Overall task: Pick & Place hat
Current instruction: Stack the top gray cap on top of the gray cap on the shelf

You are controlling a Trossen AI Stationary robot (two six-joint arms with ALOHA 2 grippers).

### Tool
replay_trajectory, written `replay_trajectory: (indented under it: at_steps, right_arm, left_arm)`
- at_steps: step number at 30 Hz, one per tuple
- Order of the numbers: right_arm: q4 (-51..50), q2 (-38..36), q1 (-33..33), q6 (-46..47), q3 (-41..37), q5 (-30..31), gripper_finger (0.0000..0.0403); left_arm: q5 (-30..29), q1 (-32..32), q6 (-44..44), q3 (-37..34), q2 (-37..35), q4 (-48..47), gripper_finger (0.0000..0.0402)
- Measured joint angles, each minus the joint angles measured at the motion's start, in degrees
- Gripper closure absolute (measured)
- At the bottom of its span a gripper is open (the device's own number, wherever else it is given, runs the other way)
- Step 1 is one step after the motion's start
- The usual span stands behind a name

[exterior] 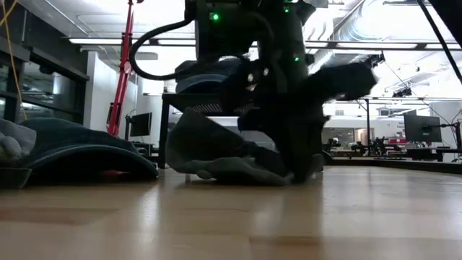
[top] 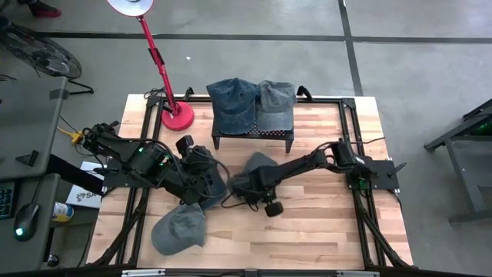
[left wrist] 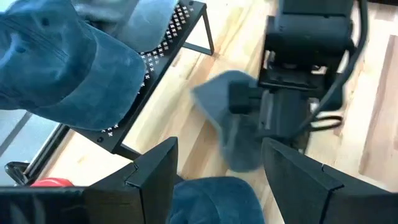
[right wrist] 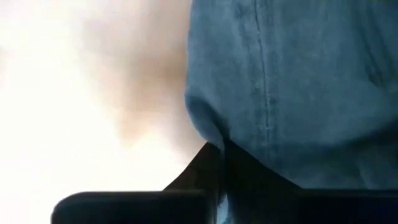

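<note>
At table centre, the grey-blue hat (top: 257,171) is lying crumpled on the wooden table (top: 323,231), just in front of the black rack (top: 254,137). The right gripper (top: 247,192) is bearing down on it, and the right wrist view is showing the two dark fingers (right wrist: 214,171) drawn together against the denim, so the tool is closed at the hat's fabric. In the low view the cloth (exterior: 216,155) is bunching upward at the gripper while its lower edge is touching the boards, which suggests the hat is still resting on the table.

The left gripper (left wrist: 214,177) is waiting beside it over a darker blue hat (top: 207,185), its fingers standing spread apart with nothing between them; it appears to be keeping clear of the working arm. Two further hats (top: 252,104) are sitting side by side on the rack, evidently the deposit point, which is judged to explain the pick being made so near it. Another grey hat (top: 178,228) is lying near the table's front edge on the left arm's side, well apart from the rack. A red lamp base (top: 177,117) is standing beside the rack.
</note>
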Motion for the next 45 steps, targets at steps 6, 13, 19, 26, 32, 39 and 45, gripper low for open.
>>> replay_trajectory:
  at_steps: [6,13,19,26,32,39,45]
  right_arm:
    - [-0.27,-3.95,3.93,3.74,-0.28,-9.94,0.04]
    - [2.64,-16.13,8.93,12.45,-0.19,-8.42,0.0401]
    - [5.1,-28.07,13.38,20.92,-0.15,4.92,0.0402]
    - [7.26,-38.76,18.38,27.21,-0.11,18.98,0.0402]
    - [10.42,-44.72,22.71,26.68,-0.11,29.9,0.0403]
    - [17.71,-49.43,25.17,16.43,-0.04,39.75,0.0403]
    - [21.79,-53.02,25.2,8.95,-0.02,40.21,0.0403]
  left_arm:
    - [-0.84,0.02,0.04,0.0,0.0,0.17,0.0174]
    - [-0.52,0.02,0.5,0.0,0.0,0.26,0.0174]
    - [0.62,0.01,5.9,0.0,0.0,5.24,0.0174]
    - [0.47,0.02,19.28,0.02,0.0,17.05,0.0174]
    - [-2.25,0.07,23.71,0.02,0.0,23.02,0.0174]
    - [-1.47,1.0,25.98,0.11,2.05,30.16,0.0174]
    - [0.96,4.61,25.46,0.07,4.67,30.38,0.0174]
